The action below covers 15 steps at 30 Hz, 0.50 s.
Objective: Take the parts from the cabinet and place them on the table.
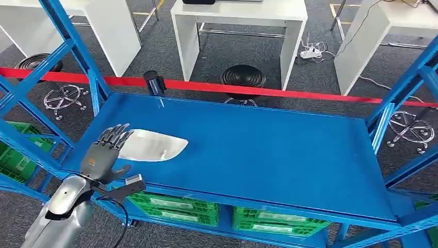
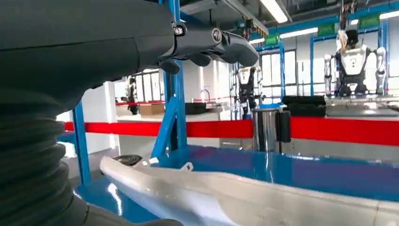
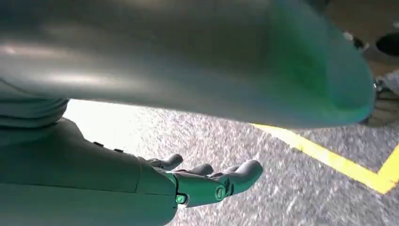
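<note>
Nearest us, our left arm (image 1: 59, 206) rises from below, and our left hand (image 1: 106, 150) hovers over the near left part of the blue shelf (image 1: 268, 155), fingers stretched out and apart, holding nothing. The fingertips (image 1: 118, 132) reach over the near end of the silvery sheet part (image 1: 152, 145), which lies flat on the shelf's left side, its pointed end aimed toward the shelf's middle. In the left wrist view the fingers (image 2: 221, 44) stand spread above the pale part (image 2: 244, 197), with a gap between them; we cannot tell whether any fingertip touches it.

Beyond the shelf's far edge a red barrier tape (image 1: 232, 88) runs across, fed from a dark post head (image 1: 153, 81) just behind the shelf's far left corner. Under the shelf sit green crates (image 1: 175, 206). Past the tape, well apart from the shelf, stand white tables (image 1: 237, 23) and a black stool (image 1: 243, 77).

Our right hand (image 3: 207, 181) hangs over grey speckled floor (image 3: 291, 197) with a yellow line (image 3: 339, 162), fingers loosely extended and empty.
</note>
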Available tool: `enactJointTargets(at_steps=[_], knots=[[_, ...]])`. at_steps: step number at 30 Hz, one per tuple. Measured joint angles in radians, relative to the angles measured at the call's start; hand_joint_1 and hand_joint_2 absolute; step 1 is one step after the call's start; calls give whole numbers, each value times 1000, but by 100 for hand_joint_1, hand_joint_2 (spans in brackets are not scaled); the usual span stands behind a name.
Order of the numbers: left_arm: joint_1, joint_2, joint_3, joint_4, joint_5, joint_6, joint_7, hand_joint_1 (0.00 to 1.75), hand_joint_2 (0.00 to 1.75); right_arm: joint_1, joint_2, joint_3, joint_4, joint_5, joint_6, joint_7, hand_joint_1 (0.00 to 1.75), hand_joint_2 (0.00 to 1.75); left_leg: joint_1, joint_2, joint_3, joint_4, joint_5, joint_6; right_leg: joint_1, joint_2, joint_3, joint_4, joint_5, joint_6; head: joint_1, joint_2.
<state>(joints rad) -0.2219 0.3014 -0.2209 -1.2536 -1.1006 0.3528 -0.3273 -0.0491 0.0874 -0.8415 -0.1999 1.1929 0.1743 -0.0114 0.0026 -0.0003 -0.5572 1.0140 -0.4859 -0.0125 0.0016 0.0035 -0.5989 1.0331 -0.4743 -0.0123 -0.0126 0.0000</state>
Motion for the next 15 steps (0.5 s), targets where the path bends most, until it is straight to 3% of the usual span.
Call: enactJointTargets(at_steps=[1, 15], knots=[[-9, 0, -7, 15, 4, 5, -3, 0, 175, 0, 0, -2, 0, -4, -1, -3, 0, 175, 0, 0, 0, 0, 0, 0, 0, 0, 0, 0, 0, 0, 0, 0], [-72, 1, -83, 127, 75, 28, -20, 0, 175, 3, 0, -24, 0, -10, -31, -16, 0, 175, 0, 0, 1, -1, 0, -2, 0, 0, 3, -2, -1, -1, 0, 0]])
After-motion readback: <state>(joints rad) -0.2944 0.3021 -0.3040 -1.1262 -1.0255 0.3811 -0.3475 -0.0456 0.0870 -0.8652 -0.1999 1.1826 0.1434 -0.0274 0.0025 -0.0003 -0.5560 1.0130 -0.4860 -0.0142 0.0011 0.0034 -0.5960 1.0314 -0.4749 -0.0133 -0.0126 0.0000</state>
